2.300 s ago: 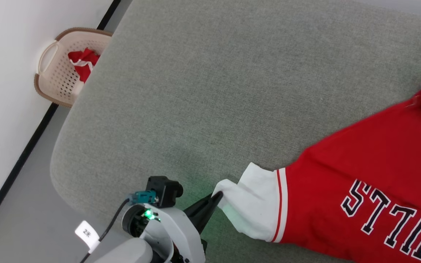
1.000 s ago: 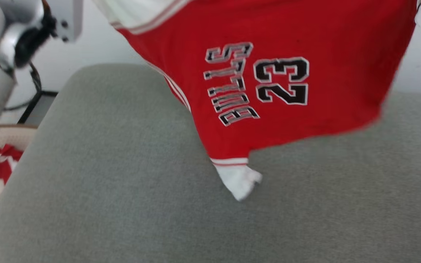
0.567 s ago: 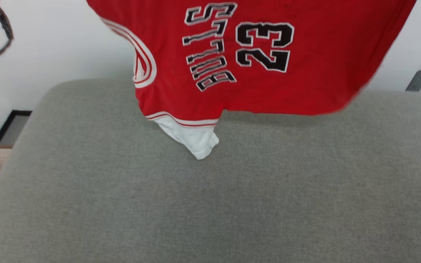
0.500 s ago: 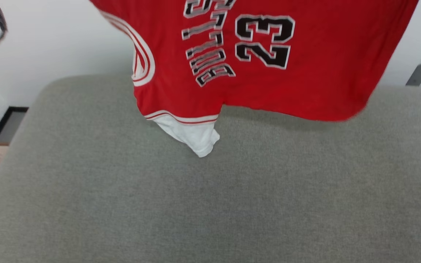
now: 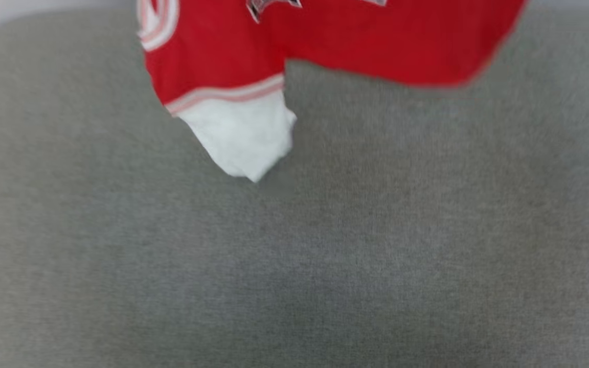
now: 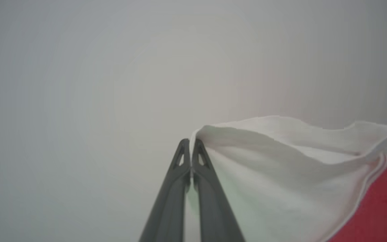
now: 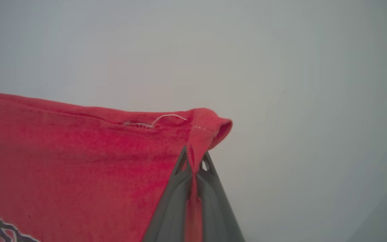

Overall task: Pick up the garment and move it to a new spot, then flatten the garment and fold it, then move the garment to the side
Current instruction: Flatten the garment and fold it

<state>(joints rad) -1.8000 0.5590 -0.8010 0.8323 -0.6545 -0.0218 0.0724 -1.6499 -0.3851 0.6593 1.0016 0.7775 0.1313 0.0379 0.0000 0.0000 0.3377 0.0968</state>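
Head camera tipped down since earlier frame: garment point(image 5: 335, 41) hangs at 12 o'clock over grey cushion point(image 5: 294, 255), free sleeve point(image 5: 238, 133) dangling. Left hand point(image 6: 190, 144) pinches other sleeve's cuff point(image 6: 281, 134), right hand point(image 7: 193, 159) pinches red corner point(image 7: 210, 126); two-corner hold likely spreads cloth for flat lay-down.

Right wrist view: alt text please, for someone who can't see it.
The right hand is shut on a bunched red corner of the garment, which spreads to the view's left against a pale backdrop. Black white-edged lettering peeks at bottom left.

Red jersey shirt point(image 5: 335, 46) above grey fabric surface point(image 5: 294, 266)
It hangs over the far part; its white sleeve point(image 5: 238, 135) dangles left of centre.
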